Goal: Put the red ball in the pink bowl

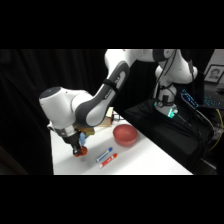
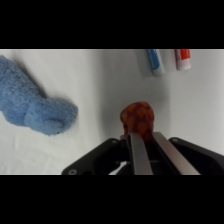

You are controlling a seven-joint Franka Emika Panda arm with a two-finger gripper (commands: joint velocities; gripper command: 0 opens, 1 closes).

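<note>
The red ball (image 2: 137, 116) is a small, speckled orange-red lump held right at my fingertips in the wrist view. My gripper (image 2: 143, 134) is shut on it, the two fingers standing close together. In the side view the gripper (image 1: 78, 148) is low over the table's near left part, with the red ball (image 1: 82, 151) at its tip, lifted clear of the tabletop. The pink bowl (image 1: 125, 134) stands to the right and further back, apart from the gripper, with nothing visible in it.
A blue-and-white marker (image 1: 104, 155) and a red-and-white marker (image 1: 109, 160) lie between the gripper and the bowl. A fuzzy blue cloth (image 2: 35, 105) lies beside the ball. A tan box (image 1: 102, 122) sits behind my arm. The table's left edge (image 1: 52, 160) is close.
</note>
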